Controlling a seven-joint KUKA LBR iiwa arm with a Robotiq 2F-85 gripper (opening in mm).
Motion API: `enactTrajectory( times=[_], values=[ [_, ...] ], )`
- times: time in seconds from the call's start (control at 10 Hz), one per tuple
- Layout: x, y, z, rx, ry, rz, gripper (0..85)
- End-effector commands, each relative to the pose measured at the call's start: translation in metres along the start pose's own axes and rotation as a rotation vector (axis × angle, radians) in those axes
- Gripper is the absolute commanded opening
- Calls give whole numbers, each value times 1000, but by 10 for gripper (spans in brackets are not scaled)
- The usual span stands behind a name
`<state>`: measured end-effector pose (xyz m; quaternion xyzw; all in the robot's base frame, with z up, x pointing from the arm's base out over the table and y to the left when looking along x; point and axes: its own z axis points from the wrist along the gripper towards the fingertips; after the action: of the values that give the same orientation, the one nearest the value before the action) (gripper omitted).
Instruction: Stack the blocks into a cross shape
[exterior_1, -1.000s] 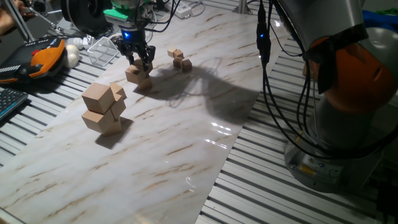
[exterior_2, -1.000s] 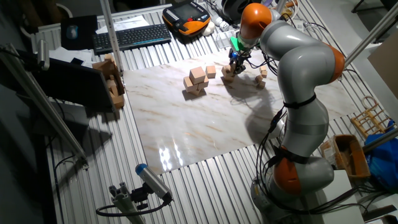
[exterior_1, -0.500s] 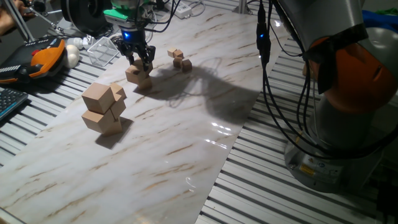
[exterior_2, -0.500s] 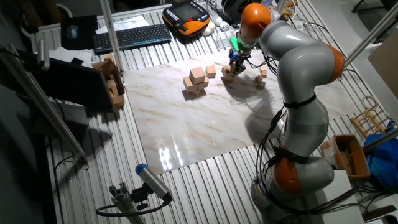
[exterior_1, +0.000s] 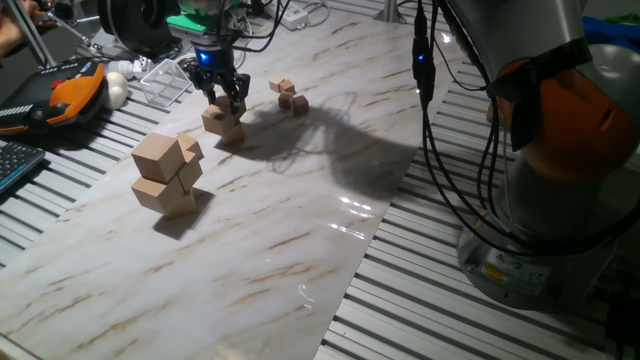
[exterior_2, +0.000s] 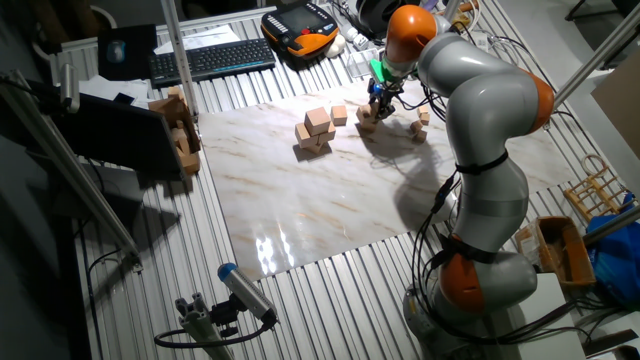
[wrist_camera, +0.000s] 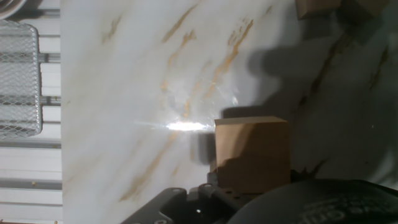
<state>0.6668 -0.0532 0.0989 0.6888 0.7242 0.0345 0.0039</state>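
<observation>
- From the one fixed view, the gripper (exterior_1: 226, 98) sits low over a small pile of blocks (exterior_1: 222, 122) near the far end of the marble-patterned board (exterior_1: 300, 220). Its dark fingers straddle the top cube and pinch it.
- A clear mesh tray (exterior_1: 165, 82) lies just off the board behind the gripper; its contents are not readable.
- The bigger cubes (exterior_1: 166, 175) form a rough heap nearer the camera, well apart from the gripper. The tiny cubes (exterior_1: 288, 95) sit just beyond it.
- All the cubes are matt pale wood with sharp edges; the board is glossy and throws back glare.
- From the other fixed view, the grey and orange arm (exterior_2: 480, 130) bends over the board (exterior_2: 330, 200), with the gripper (exterior_2: 378, 100) above the blocks (exterior_2: 367, 117).
- In the hand view, one block (wrist_camera: 252, 152) fills the lower middle, square-faced, held above the veined white board (wrist_camera: 155, 74). The wire mesh tray (wrist_camera: 18, 78) lies at the left edge.
</observation>
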Motion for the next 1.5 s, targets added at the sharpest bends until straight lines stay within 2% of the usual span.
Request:
enactTrajectory(
  times=[0.0, 1.4],
  values=[
    [0, 0, 1, -1, 0, 0, 0],
    [0, 0, 0, 10, -1, -5, 0]
  ],
)
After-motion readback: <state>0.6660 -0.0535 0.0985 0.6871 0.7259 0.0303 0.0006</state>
